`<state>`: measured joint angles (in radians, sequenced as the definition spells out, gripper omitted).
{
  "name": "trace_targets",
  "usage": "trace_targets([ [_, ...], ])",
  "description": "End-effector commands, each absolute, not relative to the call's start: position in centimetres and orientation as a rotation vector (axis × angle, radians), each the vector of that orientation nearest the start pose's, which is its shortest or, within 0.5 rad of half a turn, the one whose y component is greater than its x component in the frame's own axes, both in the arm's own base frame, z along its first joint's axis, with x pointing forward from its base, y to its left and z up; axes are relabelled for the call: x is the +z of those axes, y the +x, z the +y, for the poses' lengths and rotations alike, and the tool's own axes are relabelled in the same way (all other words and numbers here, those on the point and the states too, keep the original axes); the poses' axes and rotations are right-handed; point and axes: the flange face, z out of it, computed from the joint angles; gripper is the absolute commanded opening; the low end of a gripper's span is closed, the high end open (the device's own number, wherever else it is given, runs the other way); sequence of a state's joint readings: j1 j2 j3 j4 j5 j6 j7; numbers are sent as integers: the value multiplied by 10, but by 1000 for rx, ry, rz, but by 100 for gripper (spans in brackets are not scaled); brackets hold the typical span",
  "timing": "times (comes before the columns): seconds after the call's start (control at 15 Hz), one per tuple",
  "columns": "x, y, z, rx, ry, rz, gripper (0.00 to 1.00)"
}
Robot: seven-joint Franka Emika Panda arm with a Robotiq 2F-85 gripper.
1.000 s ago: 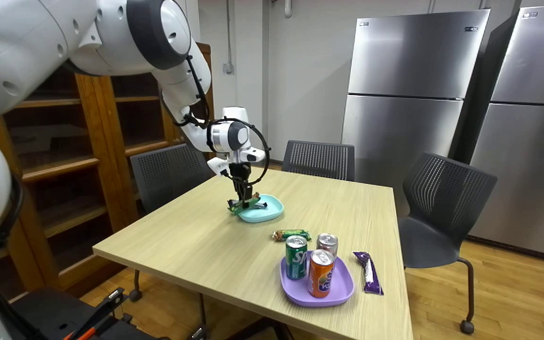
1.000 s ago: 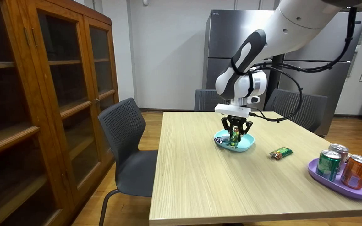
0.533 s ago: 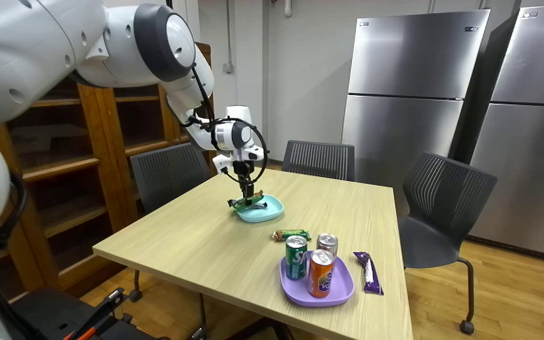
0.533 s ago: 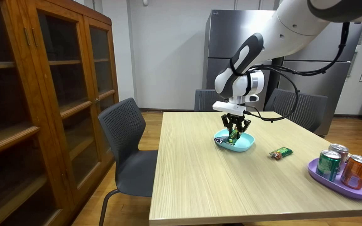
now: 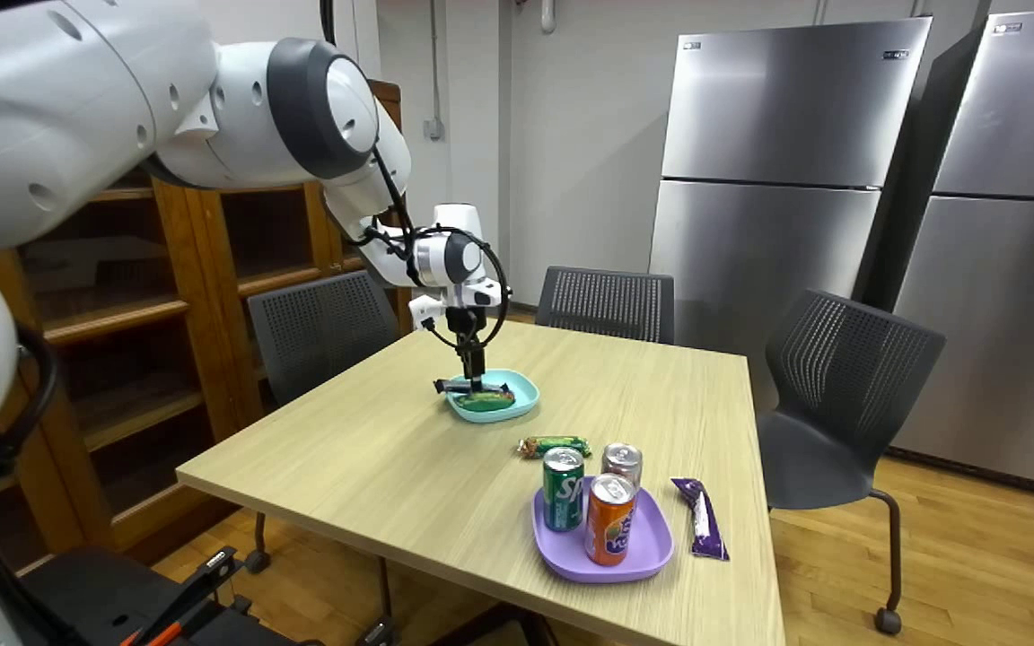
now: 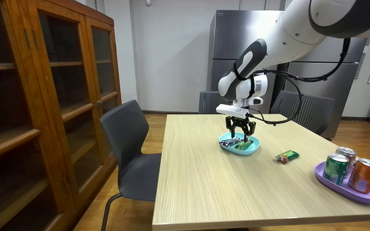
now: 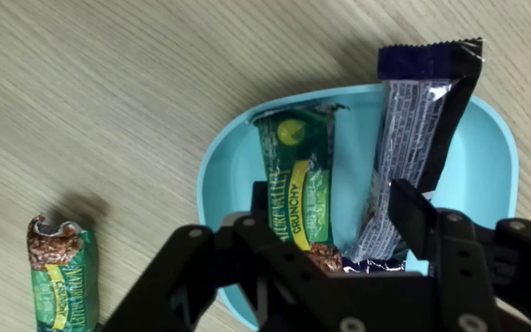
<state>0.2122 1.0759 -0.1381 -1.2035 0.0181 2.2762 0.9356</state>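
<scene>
The gripper (image 7: 332,203) hangs low over the turquoise plate (image 7: 355,152) on the far part of the tabletop (image 6: 204,179), its fingers (image 7: 413,221) parted and released. In the wrist view the finger on the left overlaps the left edge of a green Nature Valley Crunchy bar (image 7: 298,175), and the finger on the right overlaps a silver-and-purple wrapped bar (image 7: 408,124); I cannot tell whether either touches a wrapper. Both bars lie in the plate, side by side, with a strip of turquoise between them. The green bar lies within the rim, while the purple end of its neighbour pokes out over it, to the left in both exterior views.

A second Nature Valley Crunchy bar (image 7: 65,286) lies on the tabletop, between the turquoise plate and the purple plate (image 5: 653,531) at the near right in both exterior views. On the purple plate stand a green Sprite can (image 5: 563,492), an orange Fanta can (image 5: 610,522) and, on their far side, a silver-topped can (image 5: 622,459), partly hidden. In an exterior view a purple-wrapped bar (image 5: 704,520) lies just to the right of that plate.

Dark grey mesh-backed chairs (image 6: 127,128) stand around the tabletop, two steel refrigerators (image 5: 777,233) at the far side of the room and a glazed wooden cabinet (image 6: 56,106) at the left.
</scene>
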Motion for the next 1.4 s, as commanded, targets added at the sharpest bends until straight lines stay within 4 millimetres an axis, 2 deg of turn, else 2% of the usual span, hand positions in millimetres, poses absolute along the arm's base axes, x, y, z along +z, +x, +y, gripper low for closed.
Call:
trace_targets([
  [0.0, 126, 754, 87, -60, -2947, 1269, 100],
  [0.47, 135, 738, 102, 7, -2984, 1119, 100],
  [0.8, 134, 714, 109, 109, -3045, 929, 100],
  [1.13, 140, 682, 101, 183, -3135, 775, 100],
  [1.33, 149, 665, 86, 205, -3169, 715, 100],
])
